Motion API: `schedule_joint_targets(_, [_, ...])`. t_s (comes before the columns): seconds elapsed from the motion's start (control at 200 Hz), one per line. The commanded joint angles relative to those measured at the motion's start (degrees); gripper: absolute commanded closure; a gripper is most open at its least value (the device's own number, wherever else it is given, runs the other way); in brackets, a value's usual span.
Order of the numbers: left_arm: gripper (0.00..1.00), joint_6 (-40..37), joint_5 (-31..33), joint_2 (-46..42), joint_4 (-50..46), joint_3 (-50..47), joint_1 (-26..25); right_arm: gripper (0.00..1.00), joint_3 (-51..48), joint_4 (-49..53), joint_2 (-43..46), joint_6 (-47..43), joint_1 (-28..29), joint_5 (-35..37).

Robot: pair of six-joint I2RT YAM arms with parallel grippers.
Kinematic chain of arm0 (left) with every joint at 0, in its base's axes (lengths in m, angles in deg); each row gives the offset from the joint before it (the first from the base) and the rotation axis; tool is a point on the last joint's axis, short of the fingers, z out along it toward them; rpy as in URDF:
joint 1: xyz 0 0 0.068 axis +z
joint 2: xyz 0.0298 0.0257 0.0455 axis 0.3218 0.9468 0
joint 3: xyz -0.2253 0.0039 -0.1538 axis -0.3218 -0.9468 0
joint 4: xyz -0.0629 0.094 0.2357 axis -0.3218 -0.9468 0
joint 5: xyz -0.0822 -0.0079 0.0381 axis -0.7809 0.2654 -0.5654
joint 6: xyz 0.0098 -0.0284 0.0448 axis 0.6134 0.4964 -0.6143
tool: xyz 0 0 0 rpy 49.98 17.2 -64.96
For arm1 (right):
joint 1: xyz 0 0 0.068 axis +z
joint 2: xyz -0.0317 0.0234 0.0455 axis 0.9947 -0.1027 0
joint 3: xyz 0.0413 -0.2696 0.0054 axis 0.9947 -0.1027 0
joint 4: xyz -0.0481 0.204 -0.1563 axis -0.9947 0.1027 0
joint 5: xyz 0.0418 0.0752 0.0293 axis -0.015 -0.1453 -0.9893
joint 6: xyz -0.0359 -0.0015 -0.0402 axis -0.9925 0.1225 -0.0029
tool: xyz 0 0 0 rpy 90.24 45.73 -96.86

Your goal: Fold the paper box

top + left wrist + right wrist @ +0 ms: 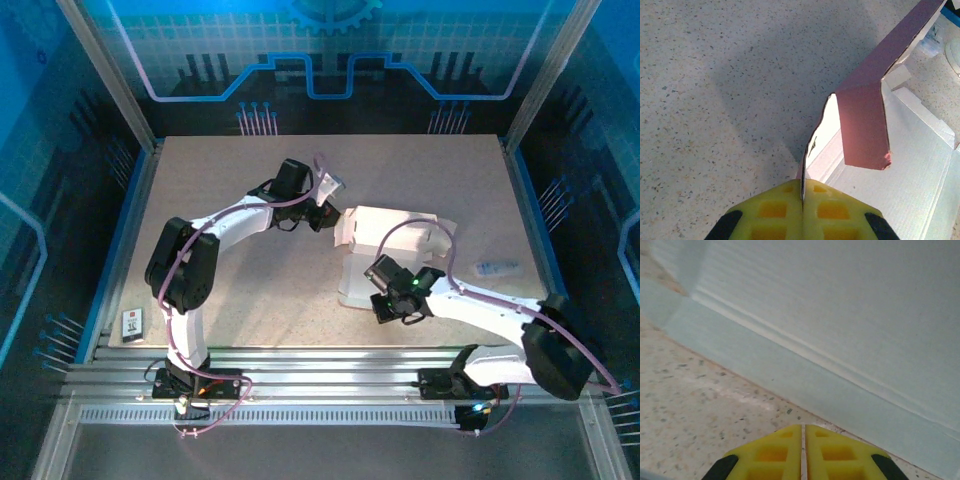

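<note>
The paper box (392, 245) lies partly unfolded in the middle of the table, pale inner side up. In the left wrist view a pink flap (865, 125) stands raised over the whitish panel. My left gripper (802, 192) is shut on a thin upright edge of the box, at the box's left end (326, 214). My right gripper (803, 429) is shut with nothing between its yellow fingers. It hovers low over the table, just short of the box's pale creased panel (840, 315), at the box's near edge (380, 300).
A tiny dark card (134, 321) lies near the front left corner. A small pale object (497, 268) rests on the table right of the box. Metal rails (330, 360) run along the near edge, and blue walls enclose the other sides.
</note>
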Motion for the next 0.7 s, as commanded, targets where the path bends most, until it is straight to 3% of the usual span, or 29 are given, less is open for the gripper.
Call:
schedule_joint_targets(0.0, [1.0, -0.2, 0.6, -1.9, -2.2, 0.7, -0.7, 0.9, -1.9, -4.5, -2.5, 2.7, -1.7, -2.7])
schedule_joint_targets(0.695, [1.0, 2.9, 0.2, -0.4, -15.8, 7.3, -3.8, 0.95, -0.2, -12.8, -10.5, 2.4, -0.1, -9.1])
